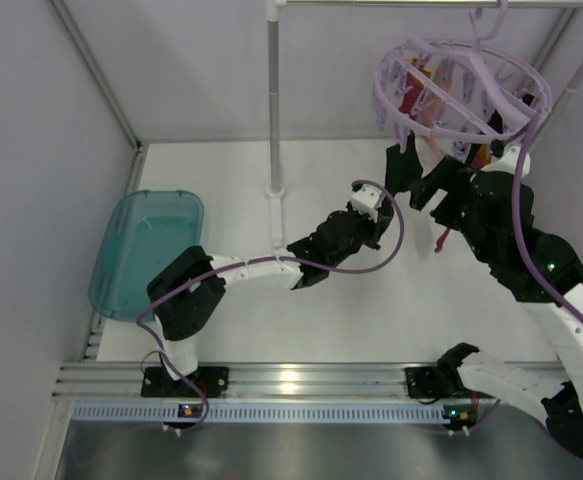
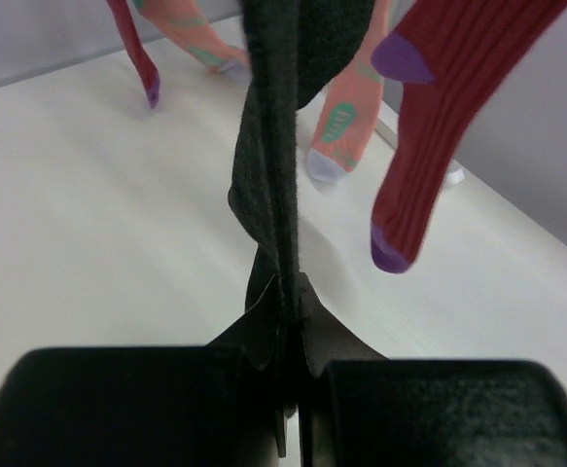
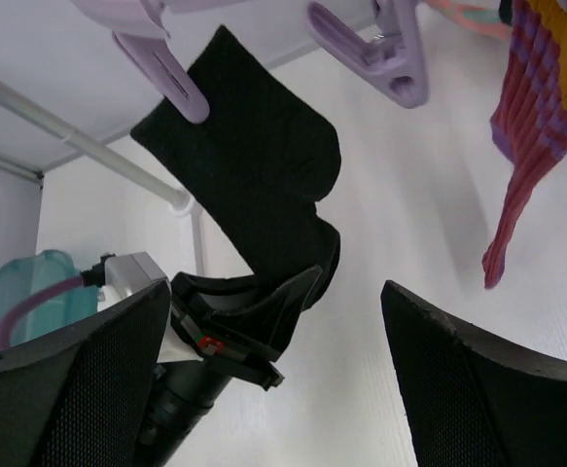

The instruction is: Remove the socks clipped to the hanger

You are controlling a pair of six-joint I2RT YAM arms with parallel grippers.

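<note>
The lilac ring hanger (image 1: 461, 85) hangs at the top right with its pegs dangling. A black sock (image 3: 254, 165) hangs from a lilac peg (image 3: 161, 73). My left gripper (image 2: 285, 316) is shut on that sock's lower end (image 2: 273, 146); it also shows in the right wrist view (image 3: 254, 316) and from above (image 1: 396, 180). My right gripper (image 3: 278, 292) is open and empty, just beside the black sock and the left gripper, under the hanger (image 1: 433, 185). A magenta-red sock (image 2: 429, 126), a salmon pink sock (image 2: 346, 117) and an orange and purple sock (image 3: 536, 126) hang nearby.
A teal translucent tub (image 1: 146, 250) stands at the left of the table. A white metal pole (image 1: 273, 110) rises from the table behind the left arm. An empty lilac peg (image 3: 390, 58) dangles near the right gripper. Grey walls enclose the table.
</note>
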